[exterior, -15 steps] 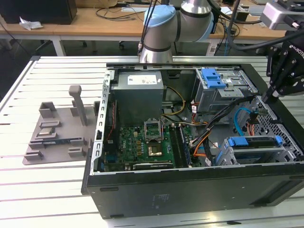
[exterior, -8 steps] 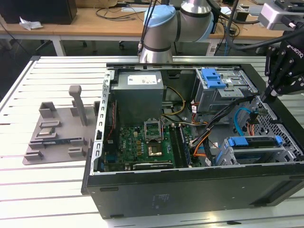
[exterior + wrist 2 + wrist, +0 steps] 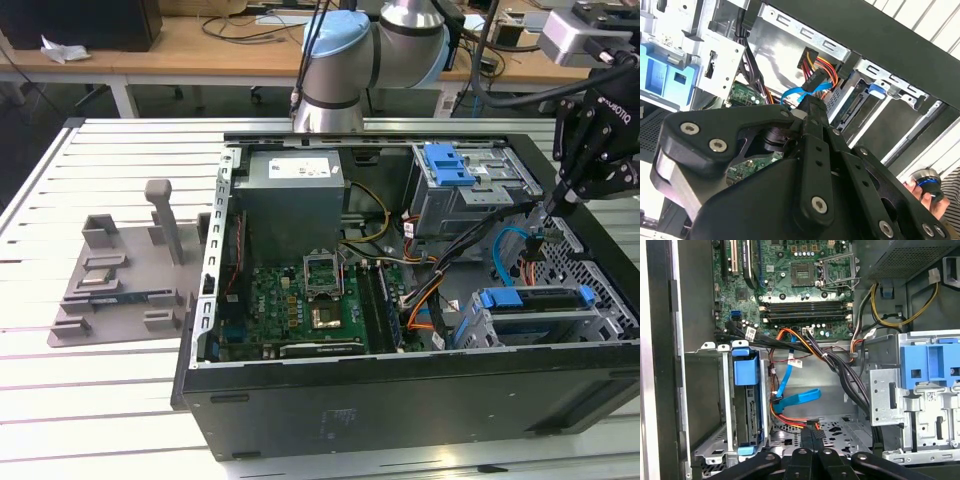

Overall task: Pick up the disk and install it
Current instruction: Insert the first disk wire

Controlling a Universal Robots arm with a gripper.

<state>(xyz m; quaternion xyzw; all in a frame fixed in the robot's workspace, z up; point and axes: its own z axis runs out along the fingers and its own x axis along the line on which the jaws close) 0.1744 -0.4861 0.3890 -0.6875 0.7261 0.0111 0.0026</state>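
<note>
One flat silver metal disk with blue plastic side rails [image 3: 749,412] sits slotted in the grey metal drive cage [image 3: 705,405] of the open black computer case [image 3: 400,405]. The pincer [image 3: 811,436] is shut just above a black power plug with orange-red wires [image 3: 812,426].

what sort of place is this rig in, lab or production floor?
Most likely a robotics lab or workshop, not a production line: an open computer case sits on a slatted metal table, a robot arm stands beside it, and cable-strewn wooden workbenches stand behind.
</note>
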